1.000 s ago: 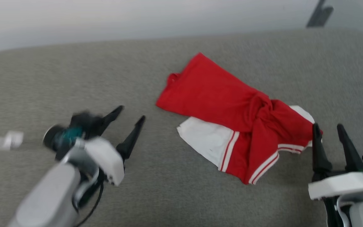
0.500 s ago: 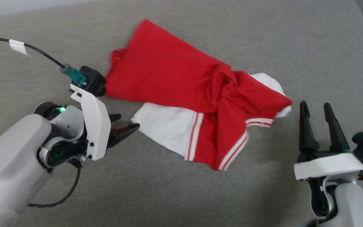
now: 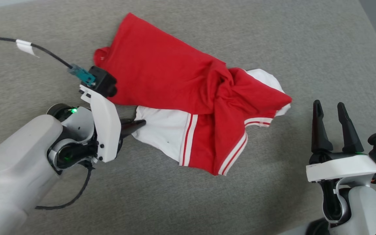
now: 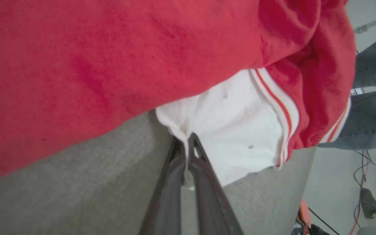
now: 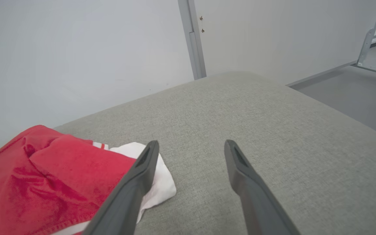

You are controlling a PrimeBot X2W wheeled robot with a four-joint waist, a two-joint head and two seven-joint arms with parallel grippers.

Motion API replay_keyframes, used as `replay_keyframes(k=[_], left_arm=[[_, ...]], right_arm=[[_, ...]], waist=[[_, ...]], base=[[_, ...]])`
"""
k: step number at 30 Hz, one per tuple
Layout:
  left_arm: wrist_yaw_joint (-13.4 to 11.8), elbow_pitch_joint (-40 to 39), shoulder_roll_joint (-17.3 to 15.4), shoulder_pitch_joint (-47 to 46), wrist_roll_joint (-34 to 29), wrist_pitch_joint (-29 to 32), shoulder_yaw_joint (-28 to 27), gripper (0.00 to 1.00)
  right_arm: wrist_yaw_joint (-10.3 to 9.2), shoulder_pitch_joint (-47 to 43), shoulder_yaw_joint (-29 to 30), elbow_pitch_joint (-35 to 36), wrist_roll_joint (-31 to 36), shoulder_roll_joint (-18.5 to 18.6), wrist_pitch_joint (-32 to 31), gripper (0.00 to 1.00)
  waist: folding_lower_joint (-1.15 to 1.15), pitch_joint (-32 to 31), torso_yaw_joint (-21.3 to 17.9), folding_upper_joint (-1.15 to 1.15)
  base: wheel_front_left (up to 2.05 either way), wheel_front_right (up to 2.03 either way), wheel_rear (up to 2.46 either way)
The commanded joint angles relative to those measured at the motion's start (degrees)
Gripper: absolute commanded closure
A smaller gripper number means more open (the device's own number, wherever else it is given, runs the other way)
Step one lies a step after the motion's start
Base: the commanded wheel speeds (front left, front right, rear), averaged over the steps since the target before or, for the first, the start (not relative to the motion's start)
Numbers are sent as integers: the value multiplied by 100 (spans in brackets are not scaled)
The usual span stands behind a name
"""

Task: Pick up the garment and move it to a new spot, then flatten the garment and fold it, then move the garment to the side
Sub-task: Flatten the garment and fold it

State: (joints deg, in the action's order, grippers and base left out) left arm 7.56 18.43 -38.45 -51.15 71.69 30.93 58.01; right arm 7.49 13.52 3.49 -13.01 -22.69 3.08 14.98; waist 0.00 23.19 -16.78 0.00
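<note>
The garment point(image 3: 175, 81), a red jersey with white sleeves and red-and-white striped trim, lies crumpled on a grey cushioned surface point(image 3: 273, 39). My left gripper point(image 3: 140, 123) is at its left side, shut on the edge of the white sleeve point(image 3: 158, 129). In the left wrist view the two dark fingers point(image 4: 175, 182) pinch the white cloth point(image 4: 237, 130) between their tips point(image 4: 184, 138). My right gripper point(image 3: 329, 106) stands open to the right of the garment, fingers apart and holding nothing. In the right wrist view the garment point(image 5: 44, 169) lies to the left of the right gripper point(image 5: 191, 145).
A black cable with white tape point(image 3: 24, 47) runs to the left wrist. The grey surface ends at a right edge point(image 3: 375, 36), with floor beyond. A pale wall point(image 5: 77, 49) stands behind the surface. A person in jeans point(image 4: 370, 124) is past the surface's near edge.
The head camera tilted down. My left gripper went from open beside the garment to shut on the white sleeve's edge. The right gripper stayed open.
</note>
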Motion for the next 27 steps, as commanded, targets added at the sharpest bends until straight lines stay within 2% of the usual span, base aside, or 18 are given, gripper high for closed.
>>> replay_keyframes(k=[1,7,13,16,19,21,27], left_arm=[[-18,100,-66,2,39,-77,33,100],[-17,312,-385,168,282,-773,-126,100],[-17,637,-960,550,541,-1373,-336,100],[-51,909,-1066,758,538,-1598,-380,100],[-172,1150,-1115,984,559,-1792,-397,100],[-279,1224,-1033,1093,510,-1927,-370,100],[-338,1347,-822,1332,415,-2335,-339,100]], right_arm=[[0,30,2,6,20,-16,27,0],[0,-78,30,41,190,-13,27,0],[0,-190,97,76,362,28,27,0],[0,-252,119,73,402,84,27,0],[0,-313,102,71,446,143,27,0],[0,-363,107,69,458,188,27,0],[0,-423,37,79,520,347,27,0]], waist=[[0,-63,102,0],[0,-318,514,0],[0,-553,940,0],[0,-659,1105,0],[0,-750,1225,0],[0,-802,1286,0],[0,-913,1361,0]], base=[[0,0,0],[0,0,0],[0,0,0],[0,0,0],[0,0,0],[0,0,0],[0,0,0]])
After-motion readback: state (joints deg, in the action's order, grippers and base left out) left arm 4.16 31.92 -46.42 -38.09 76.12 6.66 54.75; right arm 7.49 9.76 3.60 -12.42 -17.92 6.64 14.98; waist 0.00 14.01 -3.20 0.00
